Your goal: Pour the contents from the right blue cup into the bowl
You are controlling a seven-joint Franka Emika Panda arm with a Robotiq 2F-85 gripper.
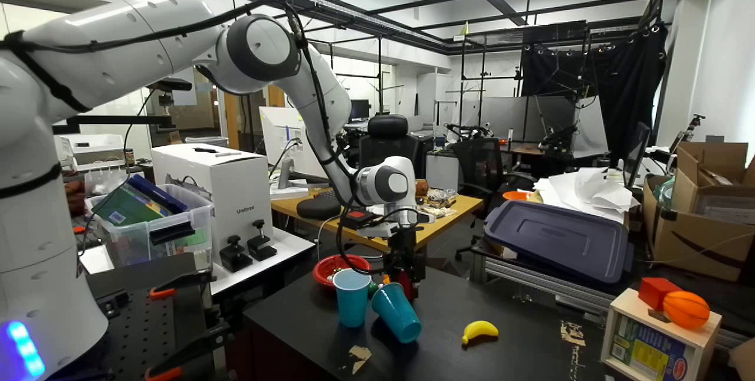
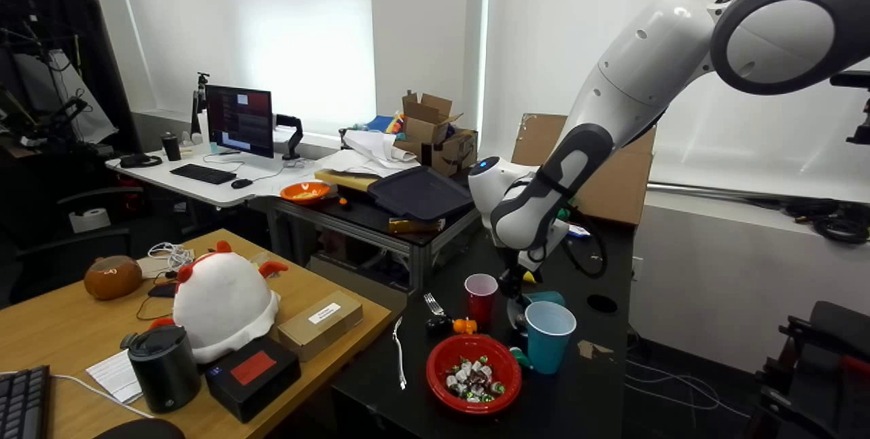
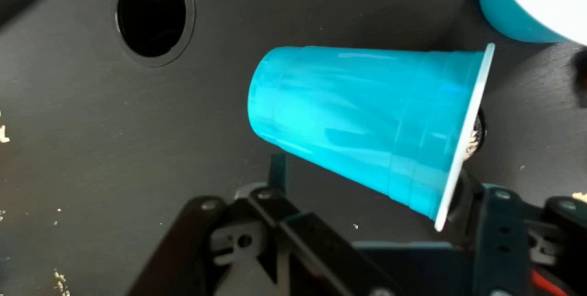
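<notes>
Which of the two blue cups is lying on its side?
The blue cup nearer the yellow banana; the other blue cup stands upright, closer to the shallow red bowl.

Glossy plastic, smooth and streaked with light, forms the tipped blue cup (image 3: pixel 362 122) in the wrist view. In an exterior view, the bowl (image 2: pixel 448 354) gleams in smooth plastic around shiny, foil-like pieces (image 2: pixel 474 379). The table (image 3: pixel 192 117) is smooth and matt, with a rough, papery patch (image 1: pixel 360 354); the banana (image 1: pixel 481 330) looks plastic, the plush toy (image 2: pixel 228 303) soft cloth.
</notes>
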